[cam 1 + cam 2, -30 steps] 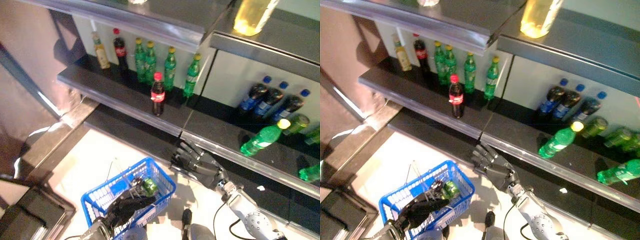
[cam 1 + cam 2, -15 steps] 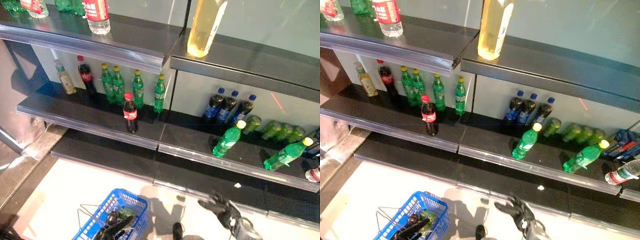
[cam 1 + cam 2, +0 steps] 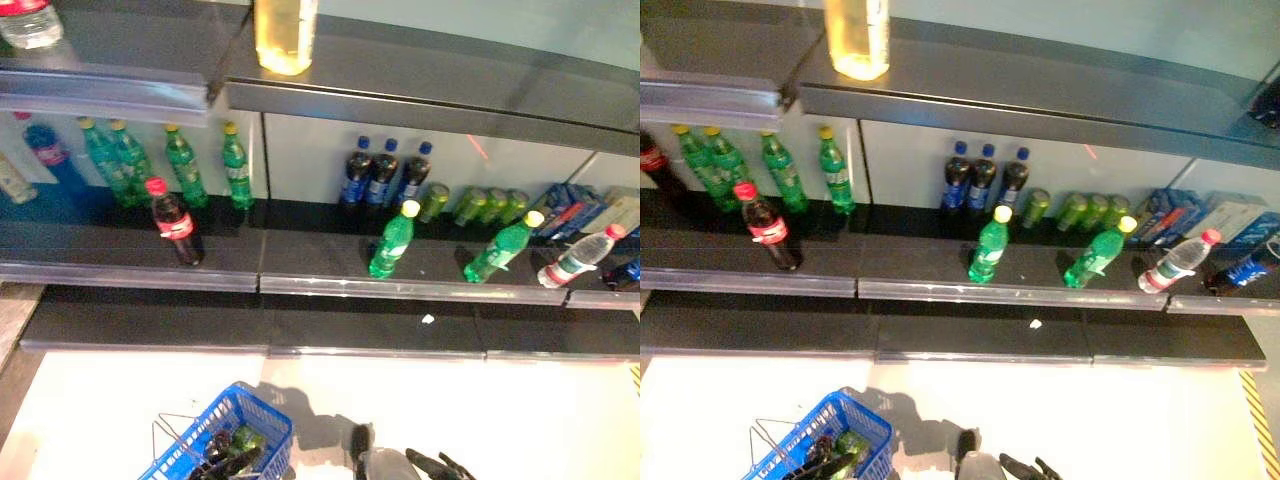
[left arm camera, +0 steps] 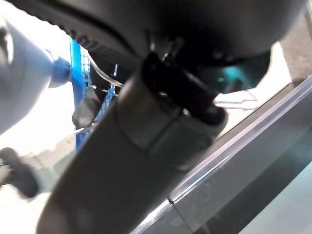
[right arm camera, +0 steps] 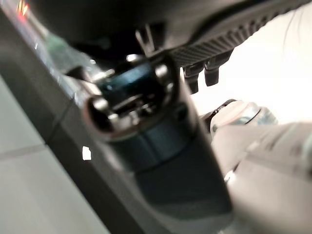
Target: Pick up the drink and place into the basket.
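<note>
Left eye view: blue plastic mesh basket (image 3: 262, 432) against pale floor, near left; left hand (image 3: 228, 462) dark, inside it beside green drink (image 3: 245, 438) with glossy rounded body; grip cannot tell. Right hand (image 3: 440, 466) near edge, fingers spread loose, holding nothing.

Right eye view: glossy dark shelf (image 3: 940, 270) carries upright cola bottle (image 3: 767, 227) and tilted green bottles (image 3: 990, 244).

Wrist views: blurred dark bulk, shelf edge, pale floor.

No print can be read on anything here. The red label on the cola bottle (image 3: 176, 222) at the shelf's (image 3: 130, 272) front edge carries white marks too small to make out. The labels on the green bottles (image 3: 391, 240) further along that shelf are likewise illegible.
</note>
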`<state>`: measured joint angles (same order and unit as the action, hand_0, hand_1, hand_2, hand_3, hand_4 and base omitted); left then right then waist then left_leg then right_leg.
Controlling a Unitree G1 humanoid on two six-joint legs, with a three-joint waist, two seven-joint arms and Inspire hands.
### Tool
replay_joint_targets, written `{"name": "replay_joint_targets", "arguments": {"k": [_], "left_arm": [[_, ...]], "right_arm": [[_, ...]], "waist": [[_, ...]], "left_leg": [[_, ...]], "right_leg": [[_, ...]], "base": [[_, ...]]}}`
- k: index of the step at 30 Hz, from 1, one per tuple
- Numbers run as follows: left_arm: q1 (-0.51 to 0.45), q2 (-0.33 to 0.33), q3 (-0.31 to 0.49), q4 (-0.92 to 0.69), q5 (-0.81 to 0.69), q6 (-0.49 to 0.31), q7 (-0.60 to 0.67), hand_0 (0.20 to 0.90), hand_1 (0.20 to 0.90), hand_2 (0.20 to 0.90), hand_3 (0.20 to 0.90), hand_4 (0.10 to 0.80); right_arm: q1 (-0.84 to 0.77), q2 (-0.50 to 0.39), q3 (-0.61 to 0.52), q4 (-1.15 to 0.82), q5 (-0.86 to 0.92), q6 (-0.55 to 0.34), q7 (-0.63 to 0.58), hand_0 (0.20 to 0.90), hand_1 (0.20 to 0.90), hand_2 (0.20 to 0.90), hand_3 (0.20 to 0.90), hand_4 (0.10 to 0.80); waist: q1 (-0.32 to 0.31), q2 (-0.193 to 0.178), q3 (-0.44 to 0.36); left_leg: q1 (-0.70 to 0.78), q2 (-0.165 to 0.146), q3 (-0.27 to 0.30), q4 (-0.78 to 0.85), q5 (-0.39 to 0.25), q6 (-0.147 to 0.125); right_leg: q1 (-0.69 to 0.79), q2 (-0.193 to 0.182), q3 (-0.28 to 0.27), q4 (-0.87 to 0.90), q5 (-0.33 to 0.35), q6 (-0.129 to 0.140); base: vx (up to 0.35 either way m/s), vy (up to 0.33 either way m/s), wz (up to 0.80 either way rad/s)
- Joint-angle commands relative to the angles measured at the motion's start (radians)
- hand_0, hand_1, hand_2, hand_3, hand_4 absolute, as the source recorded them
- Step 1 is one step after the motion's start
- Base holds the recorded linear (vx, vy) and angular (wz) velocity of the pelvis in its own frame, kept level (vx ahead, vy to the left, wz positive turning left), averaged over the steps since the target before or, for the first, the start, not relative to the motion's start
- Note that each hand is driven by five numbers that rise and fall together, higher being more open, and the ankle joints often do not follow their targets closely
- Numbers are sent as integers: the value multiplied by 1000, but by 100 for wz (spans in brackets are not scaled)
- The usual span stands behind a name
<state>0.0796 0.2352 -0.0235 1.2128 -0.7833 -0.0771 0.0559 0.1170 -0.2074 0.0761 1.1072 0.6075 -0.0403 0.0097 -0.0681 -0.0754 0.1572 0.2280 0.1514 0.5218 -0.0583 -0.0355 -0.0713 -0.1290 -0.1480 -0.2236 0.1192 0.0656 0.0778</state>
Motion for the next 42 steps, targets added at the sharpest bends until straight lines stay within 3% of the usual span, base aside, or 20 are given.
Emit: {"name": "replay_joint_targets", "arguments": {"k": [1, 4, 6, 8, 11, 12, 14, 18, 21, 23, 25, 26, 28, 31, 32, 34, 36, 38, 39, 42], "left_arm": [[-20, 11, 73, -78, -49, -125, -39, 300, 300, 300, 200, 100], [-14, 4, 67, -89, -56, -128, -28, 300, 300, 300, 200, 100], [-29, -6, 85, -112, -78, -105, -14, 300, 300, 300, 200, 100], [-33, -13, 92, -106, -115, -110, -10, 300, 300, 300, 200, 100], [-8, -41, 129, -103, -192, -126, -15, 300, 300, 300, 200, 100], [8, -54, 145, -97, -222, -135, -25, 300, 300, 300, 200, 100], [27, -65, 165, -86, -233, -144, -35, 300, 300, 300, 200, 100], [21, -59, 155, -65, -237, -149, -35, 300, 300, 300, 200, 100], [15, -54, 151, -62, -263, -152, -15, 300, 300, 300, 200, 100], [21, -50, 160, -53, -272, -151, -23, 300, 300, 300, 200, 100], [19, -41, 177, -45, -274, -143, -31, 300, 300, 300, 200, 100], [19, -40, 178, -44, -279, -142, -30, 300, 300, 300, 200, 100], [9, -31, 203, -35, -274, -130, 7, 300, 300, 300, 200, 100], [-8, -15, 229, -9, -304, -135, 5, 300, 300, 300, 200, 100], [-14, -12, 228, -4, -301, -138, -9, 300, 300, 300, 200, 100], [-20, -10, 219, -10, -296, -140, -17, 300, 300, 300, 200, 100], [-21, -16, 179, -50, -321, -140, 6, 300, 300, 300, 200, 100], [-30, -8, 154, -83, -330, -134, 11, 300, 300, 300, 200, 100], [-43, 4, 137, -102, -322, -119, 17, 300, 300, 300, 200, 100], [-67, 20, 121, -115, -319, -112, 26, 300, 300, 300, 200, 100]], "right_arm": [[-60, -15, 2, 7, -64, -38, 32, 900, 900, 900, 900, 800], [-69, -18, 20, 4, -92, -29, 30, 900, 900, 900, 900, 800], [-77, -28, 57, -12, -93, -26, 16, 900, 900, 900, 900, 800], [-85, -31, 73, -14, -91, -17, 4, 900, 900, 900, 900, 800], [-91, -46, 102, -5, -138, 14, 22, 900, 900, 900, 900, 800], [-99, -54, 115, 14, -151, 19, 43, 900, 900, 900, 900, 800], [-116, -59, 129, 31, -169, 38, 83, 900, 900, 900, 900, 800], [-131, -56, 159, 12, -157, 44, 81, 900, 900, 900, 900, 800], [-135, -54, 184, -20, -174, 59, 80, 900, 900, 900, 900, 800], [-128, -51, 189, -31, -181, 69, 82, 900, 900, 900, 900, 800], [-122, -38, 189, -25, -185, 62, 81, 900, 900, 900, 900, 800], [-122, -35, 189, -24, -183, 60, 80, 900, 900, 900, 900, 800], [-128, -12, 192, -11, -165, 67, 72, 900, 900, 900, 900, 800], [-130, 14, 196, 6, -175, 79, 83, 900, 900, 900, 900, 800], [-124, 20, 204, 9, -186, 67, 84, 900, 900, 900, 900, 800], [-119, 23, 207, 2, -178, 63, 77, 900, 900, 900, 900, 800], [-128, 23, 206, -14, -143, 67, 50, 900, 900, 900, 900, 800], [-143, 21, 193, -15, -128, 48, 42, 900, 900, 900, 900, 800], [-151, 20, 195, -16, -98, 33, 30, 900, 900, 900, 900, 800], [-162, 12, 181, -7, -53, 9, 26, 900, 900, 900, 900, 800]], "waist": [[23, 37, -3], [21, 39, -2], [21, 34, 8], [25, 29, 16], [69, 14, 26], [101, 6, 36], [139, 0, 37], [167, 23, 56], [194, 46, 71], [210, 57, 72], [221, 48, 57], [222, 45, 53], [232, 14, 36], [243, -21, 13], [245, -7, 4], [236, 12, -1], [209, 32, 2], [186, 54, 19], [174, 44, 34], [136, 21, 57]], "left_leg": [[-124, 16, -31, 47, 38, 24], [-124, 55, -46, 45, 58, 0], [-146, 116, -87, 86, 73, -29], [-169, 129, -139, 107, 97, -27], [-195, 63, -376, 159, 98, -7], [-208, -11, -476, 201, 60, 18], [-230, -108, -523, 229, 14, 51], [-276, -173, -475, 197, 25, 55], [-365, -201, -451, 141, 115, 34], [-419, -216, -378, 122, 154, 32], [-458, -227, -280, 171, 123, 68], [-460, -227, -273, 179, 114, 76], [-452, -257, -298, 222, 56, 121], [-417, -273, -315, 227, 13, 176], [-389, -255, -340, 206, 17, 179], [-357, -235, -377, 191, 16, 181], [-310, -215, -444, 185, 8, 175], [-275, -186, -504, 194, -4, 154], [-252, -180, -543, 193, -23, 137], [-198, -159, -645, 203, -103, 92]], "right_leg": [[127, -105, -117, -25, -2, 100], [131, -52, -93, -31, -40, 69], [122, -2, -70, -4, -78, 28], [112, 26, -54, -5, -68, 3], [130, 70, 18, -16, -75, -23], [150, 81, 47, -31, -72, -30], [172, 89, 59, -58, -65, -36], [200, 124, 42, -48, -90, -37], [246, 184, 71, -34, -137, -46], [291, 223, 88, -20, -183, -57], [312, 247, 77, 40, -234, -71], [310, 248, 77, 52, -240, -71], [328, 235, 80, 135, -246, -58], [308, 231, 105, 380, -39, 51], [269, 240, 105, 501, 52, 91], [209, 239, 106, 633, 87, 109], [79, 172, 105, 674, 49, 83], [-40, 56, 125, 558, 30, 49], [-67, -26, 147, 385, 60, 47], [-52, -115, 261, 12, 131, 74]], "base": [[-87, -233, -136], [-53, -368, -159], [-143, -570, -88], [-90, -393, -33], [126, -287, -49], [229, -361, -118], [231, -323, -187], [246, -246, -149], [338, -197, -8], [406, -193, -40], [386, -186, -11], [430, -182, -14], [430, -157, -42], [399, -135, -10], [378, -133, 9], [296, -149, 13], [278, -259, 49], [247, -500, 85], [251, -661, 98], [343, -763, 117]]}}
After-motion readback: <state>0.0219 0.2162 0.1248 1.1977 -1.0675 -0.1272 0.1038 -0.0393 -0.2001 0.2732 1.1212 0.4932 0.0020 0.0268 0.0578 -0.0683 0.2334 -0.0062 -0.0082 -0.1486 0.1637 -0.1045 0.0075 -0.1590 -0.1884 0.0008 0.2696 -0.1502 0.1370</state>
